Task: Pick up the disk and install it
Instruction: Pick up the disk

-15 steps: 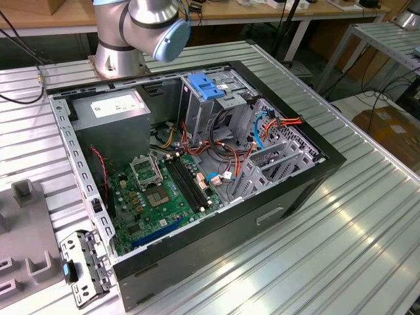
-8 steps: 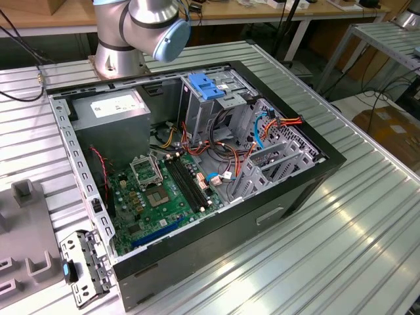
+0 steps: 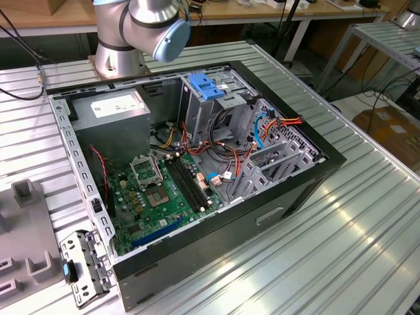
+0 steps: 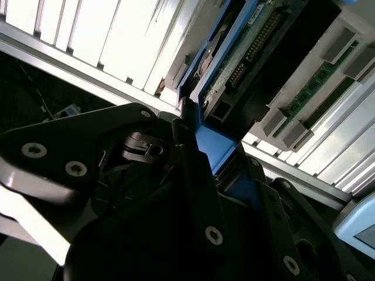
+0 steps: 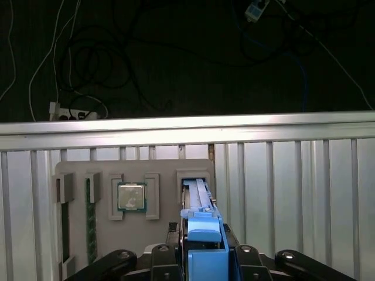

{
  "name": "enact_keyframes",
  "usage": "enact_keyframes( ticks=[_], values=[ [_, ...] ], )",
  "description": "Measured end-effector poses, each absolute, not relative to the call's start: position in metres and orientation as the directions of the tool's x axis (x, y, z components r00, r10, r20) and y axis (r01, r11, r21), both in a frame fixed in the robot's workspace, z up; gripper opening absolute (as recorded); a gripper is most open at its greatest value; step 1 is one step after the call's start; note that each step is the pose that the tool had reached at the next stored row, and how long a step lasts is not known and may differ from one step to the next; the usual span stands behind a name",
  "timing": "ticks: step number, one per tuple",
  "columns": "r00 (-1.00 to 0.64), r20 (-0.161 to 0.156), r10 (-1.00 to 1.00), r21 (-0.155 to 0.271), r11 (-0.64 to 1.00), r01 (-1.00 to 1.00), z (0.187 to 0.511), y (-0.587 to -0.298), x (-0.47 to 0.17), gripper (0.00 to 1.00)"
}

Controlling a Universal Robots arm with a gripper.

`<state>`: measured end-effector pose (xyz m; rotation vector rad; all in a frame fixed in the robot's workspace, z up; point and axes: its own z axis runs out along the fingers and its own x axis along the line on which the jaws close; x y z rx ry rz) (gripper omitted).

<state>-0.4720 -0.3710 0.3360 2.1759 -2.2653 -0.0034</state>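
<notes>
The claw [image 5: 205, 253] is pinching the disk [image 5: 196, 192] by its blue rail [image 5: 205, 233], and it's standing edge-up in the grey holder [image 5: 164, 170] on the tabletop [image 5: 293, 175]. I'm guessing it's stiff, heavyish and shock-sensitive, so gripping that rail beats touching the board [image 4: 261, 29].

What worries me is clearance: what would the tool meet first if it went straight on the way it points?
Most likely the disk, standing on edge in a slot of the grey holder, directly ahead of the tool. Whether they already touch cannot be judged.
</notes>
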Motion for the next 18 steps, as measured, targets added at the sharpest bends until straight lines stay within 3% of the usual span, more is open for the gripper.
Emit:
enact_keyframes(
  ticks=[18],
  values=[
    [-0.040,-0.001,-0.999,0.002,0.040,-0.999,0.353,-0.371,-0.472,0.37]
  ],
)
